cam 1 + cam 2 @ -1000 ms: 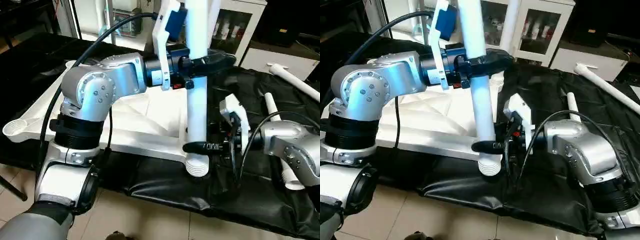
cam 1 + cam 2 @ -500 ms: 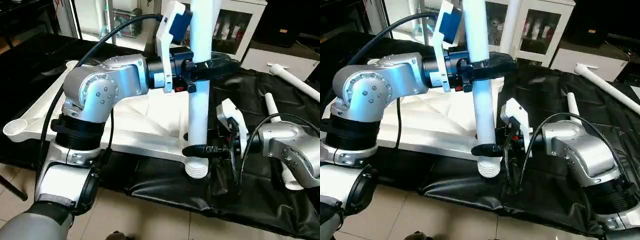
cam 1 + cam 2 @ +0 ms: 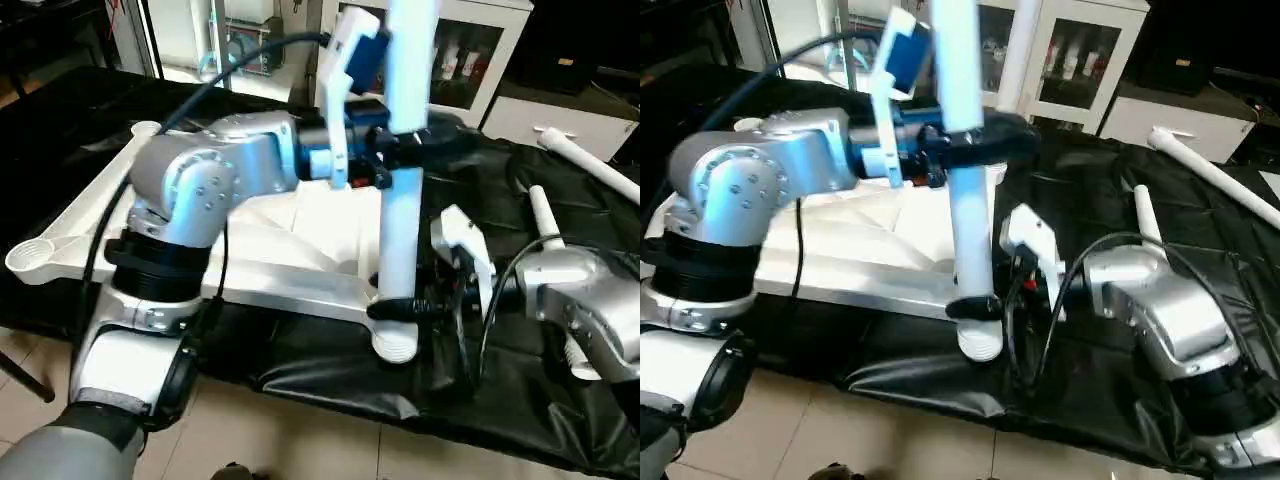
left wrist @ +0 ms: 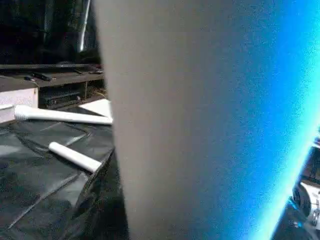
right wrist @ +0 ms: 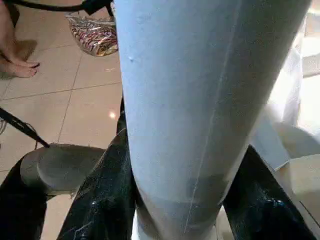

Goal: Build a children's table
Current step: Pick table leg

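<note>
A long white tapered plastic tube leg (image 3: 400, 215) stands nearly upright at the near corner of the white rectangular plastic tabletop (image 3: 290, 255), which lies ribbed side up on a surface draped in black cloth (image 3: 520, 390). The leg's ribbed lower end (image 3: 396, 343) sits at the tabletop's near edge, just above the cloth where the surface drops off to the tiled floor (image 3: 300, 440).

The left end effector (image 3: 405, 150) has its black fingers partly open around the upper part of the leg. The right end effector (image 3: 400, 308) pinches the same leg low down, just above the ribbed end; in the right wrist view its black fingers (image 5: 107, 200) press against both sides of the tube.

To the right, two more white tube legs (image 3: 585, 160) lie on open cloth, well apart from the upright leg; one (image 3: 1145, 215) lies partly behind the right forearm. The tabletop's far left corner socket (image 3: 30, 258) lies inside the cloth's edge.
</note>
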